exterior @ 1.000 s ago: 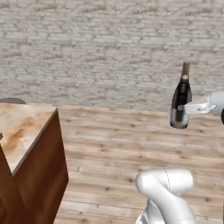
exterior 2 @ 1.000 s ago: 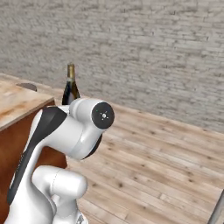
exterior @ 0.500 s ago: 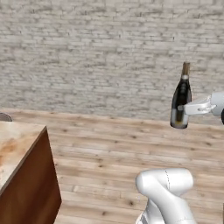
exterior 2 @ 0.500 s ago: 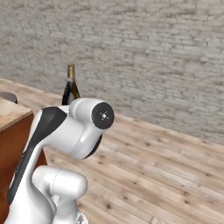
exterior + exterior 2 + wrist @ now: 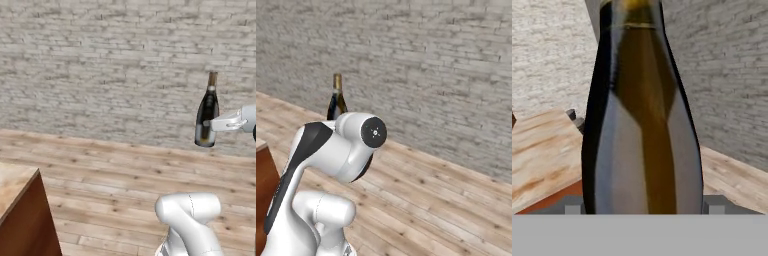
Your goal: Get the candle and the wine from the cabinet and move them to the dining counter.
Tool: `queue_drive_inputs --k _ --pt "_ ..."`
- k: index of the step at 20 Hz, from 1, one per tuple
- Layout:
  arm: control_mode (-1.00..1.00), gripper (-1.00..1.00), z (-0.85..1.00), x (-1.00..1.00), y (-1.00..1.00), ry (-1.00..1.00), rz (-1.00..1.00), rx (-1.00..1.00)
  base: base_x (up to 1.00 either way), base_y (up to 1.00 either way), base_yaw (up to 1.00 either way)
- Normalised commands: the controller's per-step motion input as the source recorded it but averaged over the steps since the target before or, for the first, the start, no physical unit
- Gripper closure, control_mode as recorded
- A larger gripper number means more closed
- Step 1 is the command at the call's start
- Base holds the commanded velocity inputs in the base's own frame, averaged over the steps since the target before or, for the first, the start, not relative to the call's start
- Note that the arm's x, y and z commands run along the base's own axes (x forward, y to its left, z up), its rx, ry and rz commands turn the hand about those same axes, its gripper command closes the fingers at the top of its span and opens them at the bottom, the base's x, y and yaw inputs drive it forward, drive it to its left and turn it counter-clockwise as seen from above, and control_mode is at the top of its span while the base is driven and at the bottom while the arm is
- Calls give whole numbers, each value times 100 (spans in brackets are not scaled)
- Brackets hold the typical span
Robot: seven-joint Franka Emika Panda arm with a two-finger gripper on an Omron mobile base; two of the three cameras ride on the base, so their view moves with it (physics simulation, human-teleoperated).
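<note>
The wine (image 5: pixel 206 117) is a dark glass bottle with a long neck, hanging upright in the air in front of a grey brick wall. My gripper (image 5: pixel 209 124) is shut on its lower body from the right. In the hand view the wine (image 5: pixel 643 115) stands close up between my two fingertips (image 5: pixel 572 205). From the right base view the wine's neck and shoulder (image 5: pixel 336 98) rise behind my arm. The candle and the cabinet are out of view.
A beige stone counter with a reddish wood front (image 5: pixel 20 210) sits at the lower left; I cannot tell whether it is the dining counter. Its top (image 5: pixel 542 150) also lies left of the bottle. Plank floor (image 5: pixel 115 175) runs to the brick wall (image 5: pixel 100 65).
The whole picture has shifted, so the camera has moved: the counter has slid left and mostly out of both base views. The bottle stays in my gripper at the same place.
</note>
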Motion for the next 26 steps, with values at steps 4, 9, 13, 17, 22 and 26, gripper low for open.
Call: queue_drive_inputs --k 4,9,13,17,22,26 --pt "100 100 0 0 0 0 0 0 69 -28 17" --pt "100 100 0 0 0 0 0 0 66 -26 21" --pt "100 100 0 0 0 0 0 0 66 -20 29" --pt "100 100 0 0 0 0 0 0 63 -15 38" --pt "100 100 0 0 0 0 0 0 62 -15 39" --pt "100 100 0 0 0 0 0 0 67 -17 32"
